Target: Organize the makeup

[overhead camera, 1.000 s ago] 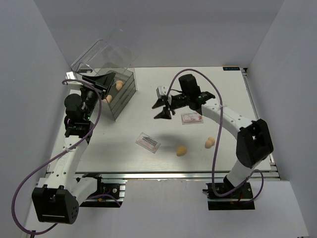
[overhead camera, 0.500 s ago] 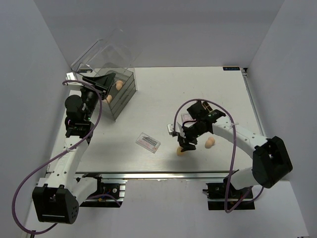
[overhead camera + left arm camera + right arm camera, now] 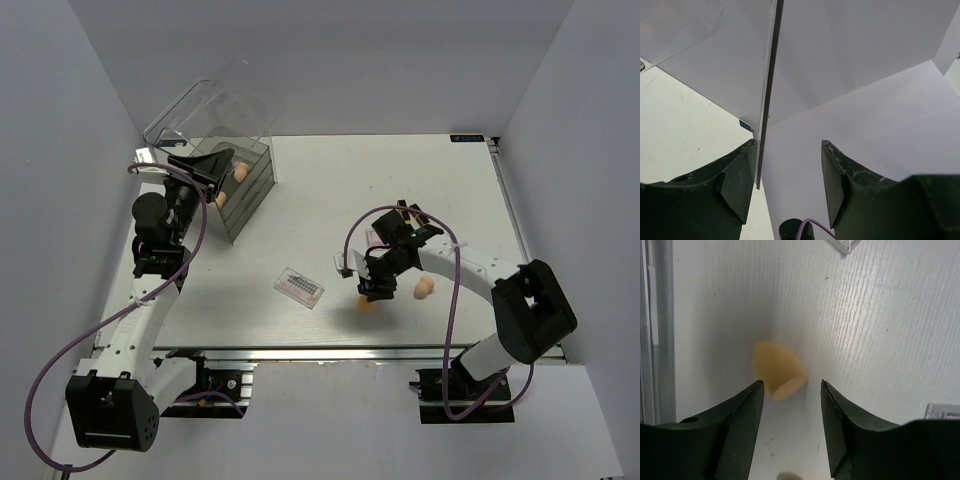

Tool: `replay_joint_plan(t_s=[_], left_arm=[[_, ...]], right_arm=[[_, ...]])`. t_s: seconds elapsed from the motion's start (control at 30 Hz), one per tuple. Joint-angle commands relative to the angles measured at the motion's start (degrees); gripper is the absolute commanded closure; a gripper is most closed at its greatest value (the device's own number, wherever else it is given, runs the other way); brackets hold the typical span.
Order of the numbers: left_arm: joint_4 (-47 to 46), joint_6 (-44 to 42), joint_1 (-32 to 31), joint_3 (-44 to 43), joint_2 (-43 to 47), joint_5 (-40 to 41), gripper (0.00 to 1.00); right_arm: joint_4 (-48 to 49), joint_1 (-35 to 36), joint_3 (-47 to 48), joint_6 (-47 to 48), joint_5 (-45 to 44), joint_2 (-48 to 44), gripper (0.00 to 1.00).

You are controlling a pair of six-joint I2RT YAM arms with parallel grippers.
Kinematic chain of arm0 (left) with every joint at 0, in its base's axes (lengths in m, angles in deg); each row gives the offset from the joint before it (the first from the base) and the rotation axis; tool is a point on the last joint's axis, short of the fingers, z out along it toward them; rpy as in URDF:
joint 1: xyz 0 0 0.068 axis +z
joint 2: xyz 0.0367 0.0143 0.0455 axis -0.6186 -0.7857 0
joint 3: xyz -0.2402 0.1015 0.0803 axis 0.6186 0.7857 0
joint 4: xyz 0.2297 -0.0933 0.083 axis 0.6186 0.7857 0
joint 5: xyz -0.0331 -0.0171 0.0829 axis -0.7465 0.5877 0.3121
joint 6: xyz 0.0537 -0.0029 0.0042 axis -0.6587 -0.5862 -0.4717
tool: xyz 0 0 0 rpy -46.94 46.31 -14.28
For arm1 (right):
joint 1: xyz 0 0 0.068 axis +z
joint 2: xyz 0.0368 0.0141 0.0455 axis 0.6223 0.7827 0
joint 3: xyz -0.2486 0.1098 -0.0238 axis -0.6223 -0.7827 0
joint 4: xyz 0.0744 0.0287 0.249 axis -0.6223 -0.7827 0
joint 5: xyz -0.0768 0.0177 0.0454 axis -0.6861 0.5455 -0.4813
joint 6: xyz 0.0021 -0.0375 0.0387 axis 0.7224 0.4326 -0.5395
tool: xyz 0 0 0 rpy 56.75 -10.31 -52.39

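A tan sponge lies on the table just ahead of my right gripper, which is open and low over it; the sponge sits toward the left finger, untouched. From above, that gripper covers part of this sponge. A second sponge lies to its right. One clear palette lies left of the gripper, another palette is half hidden behind the right arm. Two sponges sit inside the clear drawer box. My left gripper hangs open and empty by the box top.
The box's clear lid stands tilted open at the back left. In the left wrist view my gripper faces the white wall past a clear panel edge. The table's metal front rail runs close in front of the near sponge.
My right arm swung from mid-table toward the near edge and came down over the near sponge, jaws still open. The left arm has not moved.
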Motion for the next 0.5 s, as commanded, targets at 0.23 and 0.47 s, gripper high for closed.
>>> replay_joint_plan(t_s=[0.23, 0.47], left_arm=[[-2.7, 0.6, -0.1, -0.4, 1.3, -2.2, 0.38], [-2.5, 0.6, -0.1, -0.7, 1.2, -2.3, 0.38]], right_arm=[[2.5, 3.0, -2.5, -0.1, -0.5, 3.0, 0.51], [-1.9, 3.1, -2.3, 2.5, -1.4, 5.8, 0.71]])
